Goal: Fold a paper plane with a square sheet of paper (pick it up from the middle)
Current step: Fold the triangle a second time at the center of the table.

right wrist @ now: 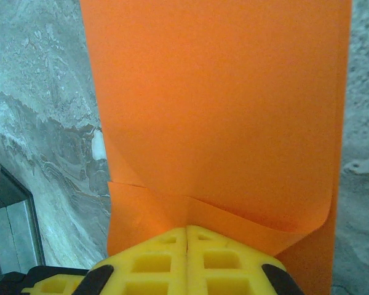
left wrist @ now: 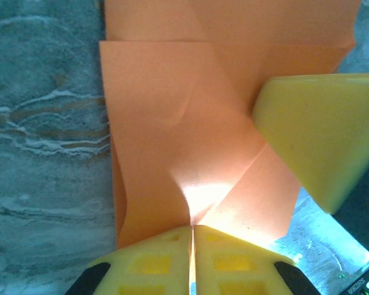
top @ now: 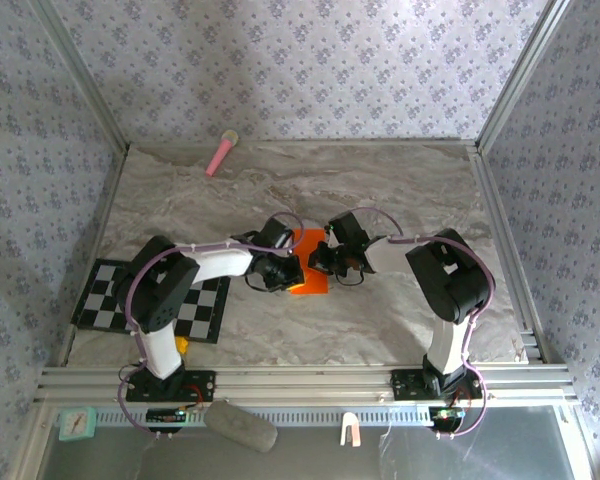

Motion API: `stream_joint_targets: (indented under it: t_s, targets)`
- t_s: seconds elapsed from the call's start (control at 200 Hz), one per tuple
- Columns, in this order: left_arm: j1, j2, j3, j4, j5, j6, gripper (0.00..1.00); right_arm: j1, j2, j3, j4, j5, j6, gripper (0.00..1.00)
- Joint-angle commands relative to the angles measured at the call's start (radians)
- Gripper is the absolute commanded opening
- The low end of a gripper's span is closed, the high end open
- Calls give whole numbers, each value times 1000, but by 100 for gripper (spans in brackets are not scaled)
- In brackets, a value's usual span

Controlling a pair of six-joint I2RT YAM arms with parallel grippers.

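Yellow fingers, left gripper (left wrist: 192, 228): nearly closed but still slightly apart, at a creased edge of the square sheet of paper (left wrist: 172, 123).
Yellow fingers, right gripper (right wrist: 186, 228): closed tight on the sheet's edge, where a thin flap curls over.
Square sheet of paper: bright orange, unmarked, partly folded with overlapping flaps and diagonal creases; between both grippers at mid-table.
Writing: small print on a black part beside the sheet in the left wrist view, too small to read.
Marble-patterned table (top: 380, 190): bare room on every side of the sheet; metal rails bound the edges.
Checkered mat (top: 110, 300): black and white, left of the sheet, under the left arm.
Pink stick (top: 221, 153): well beyond the sheet, at the far-left edge.
Obstruction: both grippers crowd the sheet, one finger (left wrist: 320, 135) of the right gripper lying on the paper just beside the left one.
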Motion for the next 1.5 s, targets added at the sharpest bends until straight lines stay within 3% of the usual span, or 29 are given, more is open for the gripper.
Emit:
stream_joint_targets:
  t_s: [0.0,0.53,0.934,1.179,1.499]
  targets:
    - [-6,4,-26,-25,-20,11,11,-7,66,-33,-141,79,-5,1]
    - [-6,-26,-108,-60,-8,7,8,-12,71,-34,-150,79,-11,1]
    - [5,-159,-128,-223,-46,56,8,-13,72,-34,-153,77,-16,1]
    - [21,-213,-87,-83,-29,19,9,-8,67,-32,-148,73,-15,1]
    - [23,-65,-16,-19,-27,-20,7,-5,72,-9,-150,44,-7,2]
